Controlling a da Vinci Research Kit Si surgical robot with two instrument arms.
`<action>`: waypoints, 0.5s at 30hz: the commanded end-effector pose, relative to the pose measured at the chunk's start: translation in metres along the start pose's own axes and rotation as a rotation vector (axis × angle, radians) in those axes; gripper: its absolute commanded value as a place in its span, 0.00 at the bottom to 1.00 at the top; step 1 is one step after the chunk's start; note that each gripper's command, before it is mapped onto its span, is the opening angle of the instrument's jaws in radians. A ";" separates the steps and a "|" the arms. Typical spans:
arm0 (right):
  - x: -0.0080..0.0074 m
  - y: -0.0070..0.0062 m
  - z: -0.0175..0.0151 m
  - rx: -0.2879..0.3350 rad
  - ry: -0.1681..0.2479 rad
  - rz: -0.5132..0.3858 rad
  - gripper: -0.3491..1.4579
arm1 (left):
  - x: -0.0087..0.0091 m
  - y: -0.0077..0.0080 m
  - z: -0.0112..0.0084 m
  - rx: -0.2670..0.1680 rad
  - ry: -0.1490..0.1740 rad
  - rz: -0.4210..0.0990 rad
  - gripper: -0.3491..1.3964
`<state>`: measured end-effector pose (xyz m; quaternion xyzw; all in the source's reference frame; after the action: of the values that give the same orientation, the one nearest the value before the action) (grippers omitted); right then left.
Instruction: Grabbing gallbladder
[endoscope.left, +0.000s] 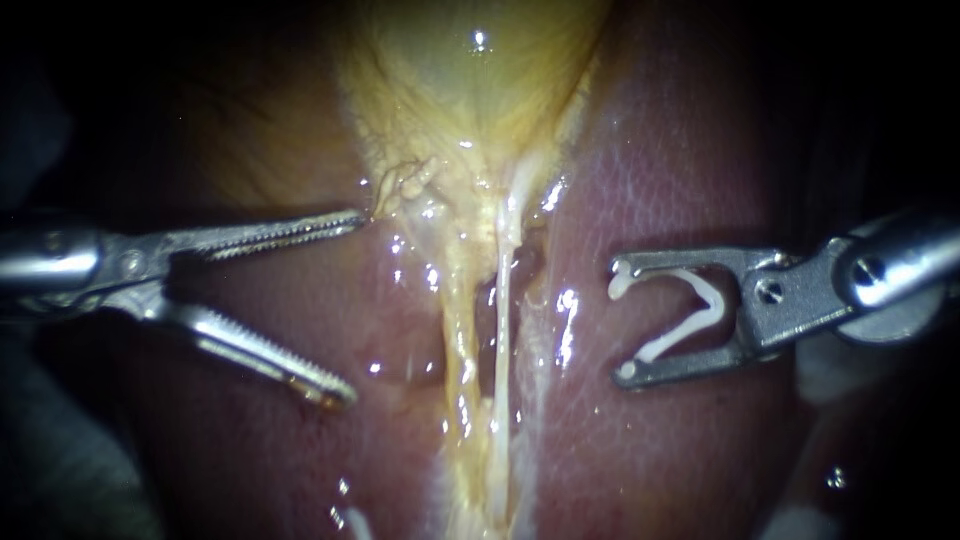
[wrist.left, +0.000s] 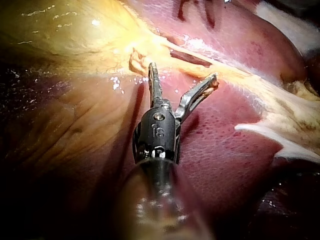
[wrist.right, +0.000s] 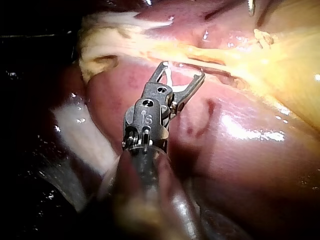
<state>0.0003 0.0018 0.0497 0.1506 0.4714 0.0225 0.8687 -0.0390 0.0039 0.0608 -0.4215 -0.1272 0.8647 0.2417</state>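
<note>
The gallbladder (endoscope.left: 470, 80) lies at upper centre of the endoscope view, with its long axis vertical, its narrow end pointing down and its top cut off. My left instrument (endoscope.left: 352, 305) has its jaws spread and empty, the upper tip at that narrow end. My right instrument (endoscope.left: 622, 320) grips a white clip (endoscope.left: 712, 300) between both jaws.
</note>
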 end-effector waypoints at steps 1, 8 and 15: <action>0.0000 0.0000 0.0000 0.000 0.000 0.000 0.47 | 0.0000 0.0000 -0.0001 0.000 0.000 0.000 0.90; 0.0000 0.0000 0.0000 0.000 0.000 0.000 0.47 | 0.0004 -0.0002 -0.0002 -0.002 -0.002 -0.013 0.90; 0.0000 0.0000 0.0000 0.000 0.000 0.000 0.47 | 0.0017 -0.0013 -0.0004 0.009 -0.003 -0.061 0.87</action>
<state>0.0003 0.0018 0.0497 0.1507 0.4714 0.0226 0.8687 -0.0393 0.0062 0.0600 -0.4139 -0.1382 0.8570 0.2740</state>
